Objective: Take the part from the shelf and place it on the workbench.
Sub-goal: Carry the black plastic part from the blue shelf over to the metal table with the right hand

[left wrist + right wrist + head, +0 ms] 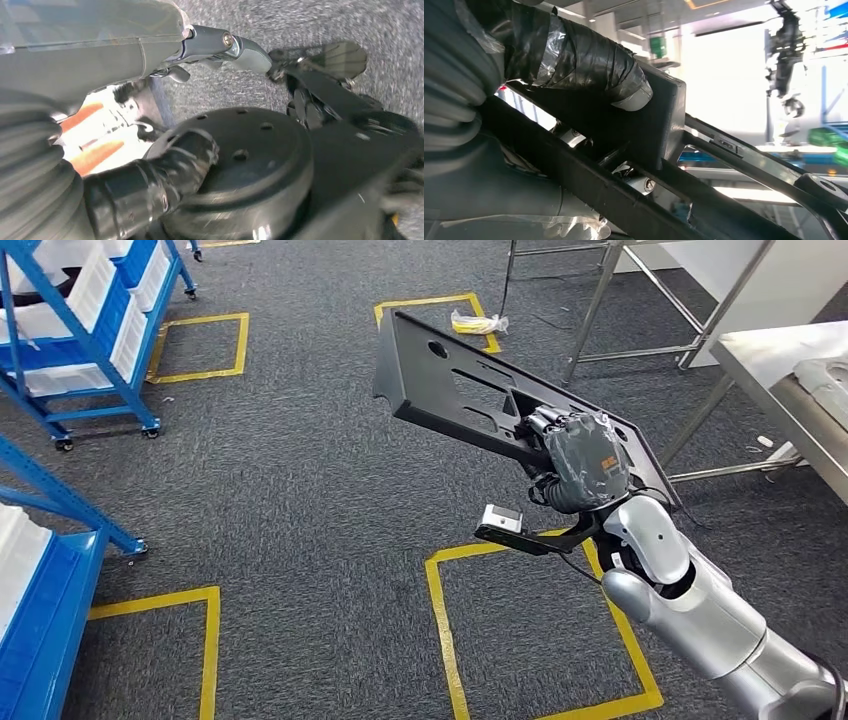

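Nearest me, grey carpet (300, 520) with yellow floor squares (545, 630). My right hand (580, 462) grips the black part (450, 390), held aloft and tilted. My left hand (150, 185): it is open. Right, the workbench edge (770, 360). Left, blue shelf carts (90, 330); open carpet lies between.

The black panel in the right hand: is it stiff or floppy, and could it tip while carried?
The black panel probably is stiff: it juts far beyond the right hand without sagging. Its cutouts suggest it is light for its size. Gripped near its middle, it may still tilt or twist.
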Available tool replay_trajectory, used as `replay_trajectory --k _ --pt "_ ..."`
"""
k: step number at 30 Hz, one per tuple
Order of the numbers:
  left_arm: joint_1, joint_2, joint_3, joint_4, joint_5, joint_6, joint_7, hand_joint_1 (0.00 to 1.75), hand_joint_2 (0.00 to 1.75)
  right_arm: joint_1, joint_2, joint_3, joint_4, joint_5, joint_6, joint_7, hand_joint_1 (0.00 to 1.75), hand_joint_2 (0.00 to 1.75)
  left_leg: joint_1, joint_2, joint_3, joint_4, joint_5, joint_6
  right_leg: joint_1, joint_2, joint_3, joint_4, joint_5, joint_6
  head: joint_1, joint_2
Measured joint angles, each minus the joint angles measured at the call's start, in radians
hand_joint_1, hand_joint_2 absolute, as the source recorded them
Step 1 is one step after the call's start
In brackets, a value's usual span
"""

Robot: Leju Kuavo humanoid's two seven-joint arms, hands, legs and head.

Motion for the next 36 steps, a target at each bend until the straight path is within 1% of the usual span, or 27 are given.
replay_trajectory --k 1,2,4,5,7,8,9,10,11,12,13,15,17,20,21,22,24,25,26,27,28,29,30,32,33,34,36 --pt "0.001 0.001 0.001 0.000 0.000 0.000 0.000 0.00 1.75 0.000 0.001 0.000 0.001 0.000 0.000 0.001 1.75 1.75 0.000 -0.021 0.021 -0.046 0.014 0.002 -0.002 0.012 -0.006 0.003 0.003 0.004 0.000 0.000" --pt "0.001 0.001 0.001 0.001 0.000 0.000 0.000 0.00 1.75 0.000 0.001 0.000 0.002 0.000 0.000 0.002 1.75 1.75 0.001 -0.034 0.029 -0.067 0.015 0.002 -0.005 0.024 -0.013 0.004 0.006 0.011 0.000 0.000" --pt "-0.003 0.001 0.002 0.001 0.000 0.000 0.000 0.00 1.75 0.003 0.001 0.000 0.003 0.000 -0.001 0.003 1.75 1.75 0.002 -0.015 0.034 -0.085 0.017 0.003 -0.011 0.049 -0.025 0.001 0.015 0.027 0.000 0.000" --pt "-0.004 0.000 0.003 0.001 0.000 0.000 0.000 0.00 1.75 0.004 0.000 0.000 0.003 0.000 -0.001 0.004 1.75 1.75 0.003 -0.001 0.037 -0.095 0.023 0.006 -0.010 0.042 -0.028 0.003 0.014 0.033 0.000 0.000" --pt "-0.002 -0.002 0.003 0.001 0.000 0.000 0.000 0.00 1.75 0.003 -0.001 0.000 0.004 0.000 -0.001 0.004 1.75 1.75 0.006 0.030 0.045 -0.117 0.034 0.013 -0.006 -0.009 -0.053 0.051 -0.020 0.042 0.002 0.000" --pt "-0.001 -0.002 0.003 0.001 0.000 0.000 0.000 0.00 1.75 0.002 -0.001 0.000 0.004 0.000 -0.001 0.004 1.75 1.75 0.004 0.046 0.046 -0.120 0.036 0.015 -0.007 -0.045 -0.078 0.106 -0.051 0.045 0.003 0.000" --pt "0.001 -0.002 0.003 0.001 0.000 0.000 0.000 0.00 1.75 0.003 -0.001 0.000 0.005 0.000 -0.001 0.004 1.75 1.75 0.003 0.060 0.045 -0.122 0.036 0.017 -0.011 -0.066 -0.108 0.170 -0.082 0.050 0.004 0.000" --pt "0.001 -0.002 0.003 0.001 -0.001 0.000 0.000 0.00 1.75 0.005 -0.001 0.000 0.006 0.000 -0.001 0.004 1.75 1.75 0.003 0.075 0.045 -0.121 0.035 0.016 -0.016 -0.077 -0.134 0.226 -0.102 0.055 0.004 0.000" --pt "0.001 -0.002 0.003 0.001 -0.002 0.000 0.000 0.00 1.75 0.007 -0.001 0.000 0.008 0.000 -0.001 0.004 1.75 1.75 0.003 0.088 0.044 -0.121 0.033 0.015 -0.021 -0.082 -0.147 0.258 -0.108 0.060 0.004 0.000" --pt "0.000 -0.002 0.003 0.001 -0.003 0.001 0.000 0.00 1.75 0.009 -0.001 0.000 0.009 0.000 -0.001 0.004 1.75 1.75 0.004 0.101 0.045 -0.119 0.031 0.012 -0.027 -0.087 -0.140 0.249 -0.094 0.065 0.004 0.000" --pt "-0.001 -0.002 0.003 0.001 -0.005 0.001 -0.001 0.00 1.75 0.009 -0.001 0.000 0.010 0.000 -0.001 0.004 1.75 1.75 0.006 0.113 0.045 -0.117 0.027 0.009 -0.031 -0.094 -0.113 0.202 -0.065 0.070 0.004 0.000" --pt "-0.002 -0.002 0.003 0.001 -0.007 0.002 -0.003 0.00 1.75 0.008 -0.001 0.000 0.010 0.000 -0.002 0.005 1.75 1.75 0.007 0.135 0.047 -0.108 0.016 -0.003 -0.032 -0.133 -0.040 0.067 -0.014 0.076 0.003 0.000" --pt "-0.002 -0.001 0.004 0.001 -0.007 0.003 -0.004 0.00 1.75 0.009 0.000 -0.001 0.010 0.000 -0.002 0.005 1.75 1.75 0.002 0.152 0.049 -0.100 0.007 -0.016 -0.023 -0.157 -0.007 0.002 -0.003 0.065 0.003 0.000" --pt "-0.006 0.000 0.005 0.001 -0.007 0.004 -0.005 0.00 1.75 0.011 0.000 -0.001 0.011 0.000 -0.002 0.006 1.75 1.75 0.000 0.173 0.056 -0.099 0.001 -0.028 -0.015 -0.136 -0.010 0.003 -0.008 0.044 0.003 0.000" --pt "-0.007 0.000 0.005 0.001 -0.007 0.004 -0.005 0.00 1.75 0.011 0.000 -0.002 0.011 0.000 -0.002 0.007 1.75 1.75 0.003 0.169 0.057 -0.097 -0.004 -0.032 -0.016 -0.128 -0.008 0.001 -0.007 0.038 0.003 0.000" --pt "-0.007 0.000 0.005 0.001 -0.008 0.004 -0.005 0.00 1.75 0.009 -0.001 -0.002 0.010 0.000 -0.002 0.007 1.75 1.75 0.006 0.150 0.053 -0.083 -0.016 -0.035 -0.018 -0.119 -0.004 -0.001 -0.006 0.030 0.003 0.000" --pt "-0.007 0.000 0.006 0.000 -0.007 0.004 -0.006 0.00 1.75 0.006 -0.001 -0.004 0.010 0.001 -0.002 0.007 1.75 1.75 0.011 0.096 0.013 0.005 -0.067 -0.038 -0.020 -0.100 0.002 -0.006 -0.006 0.016 0.003 0.000" --pt "-0.007 0.000 0.007 0.000 -0.007 0.004 -0.006 0.00 1.75 0.004 0.000 -0.004 0.010 0.001 -0.002 0.007 1.75 1.75 0.011 0.076 -0.023 0.076 -0.098 -0.037 -0.018 -0.089 0.003 -0.006 -0.007 0.011 0.003 0.000" --pt "-0.006 0.000 0.008 0.000 -0.007 0.004 -0.006 0.00 1.75 0.005 0.001 -0.003 0.010 0.001 -0.002 0.007 1.75 1.75 0.010 0.067 -0.061 0.146 -0.121 -0.035 -0.015 -0.078 0.004 -0.006 -0.008 0.008 0.003 0.000" --pt "-0.007 0.000 0.008 0.000 -0.007 0.004 -0.006 0.00 1.75 0.006 0.002 -0.002 0.010 0.001 -0.001 0.007 1.75 1.75 0.008 0.063 -0.091 0.193 -0.127 -0.033 -0.012 -0.064 0.006 -0.005 -0.010 0.005 0.003 0.000" --pt "-0.007 0.000 0.008 0.000 -0.007 0.004 -0.006 0.00 1.75 0.007 0.002 -0.002 0.010 0.001 -0.001 0.007 1.75 1.75 0.007 0.061 -0.106 0.208 -0.114 -0.029 -0.009 -0.050 0.008 -0.005 -0.011 0.003 0.003 0.000" --pt "-0.006 0.000 0.009 0.000 -0.007 0.004 -0.006 0.00 1.75 0.007 0.003 -0.002 0.010 0.001 -0.001 0.007 1.75 1.75 0.006 0.057 -0.103 0.182 -0.081 -0.024 -0.007 -0.035 0.011 -0.004 -0.013 0.002 0.003 0.000" --pt "-0.005 0.001 0.009 0.000 -0.007 0.004 -0.006 0.00 1.75 0.006 0.003 -0.002 0.010 0.001 0.000 0.007 1.75 1.75 0.004 0.046 -0.083 0.121 -0.033 -0.018 -0.006 -0.019 0.014 -0.003 -0.015 0.002 0.003 0.000" --pt "0.001 0.002 0.009 0.001 -0.008 0.004 -0.006 0.00 1.75 0.006 0.005 -0.001 0.011 0.002 0.000 0.007 1.75 1.75 0.004 0.001 -0.037 -0.001 0.035 -0.009 -0.006 0.010 0.015 0.000 -0.019 0.005 0.003 0.000" --pt "0.003 0.003 0.009 0.002 -0.008 0.004 -0.006 0.00 1.75 0.006 0.006 -0.001 0.011 0.002 0.001 0.007 1.75 1.75 0.004 -0.016 -0.021 -0.040 0.047 -0.007 -0.008 0.022 0.012 0.002 -0.020 0.008 0.003 0.000" --pt "0.002 0.003 0.009 0.002 -0.008 0.004 -0.006 0.00 1.75 0.006 0.008 -0.001 0.012 0.003 0.001 0.007 1.75 1.75 0.004 -0.023 -0.014 -0.055 0.043 -0.005 -0.010 0.033 0.007 0.003 -0.019 0.013 0.003 0.000" --pt "-0.004 0.002 0.009 0.002 -0.008 0.004 -0.006 0.00 1.75 0.007 0.008 0.000 0.012 0.004 0.002 0.007 1.75 1.75 0.006 -0.003 -0.005 -0.075 0.036 -0.002 -0.013 0.051 -0.001 0.000 -0.016 0.024 0.003 0.000"
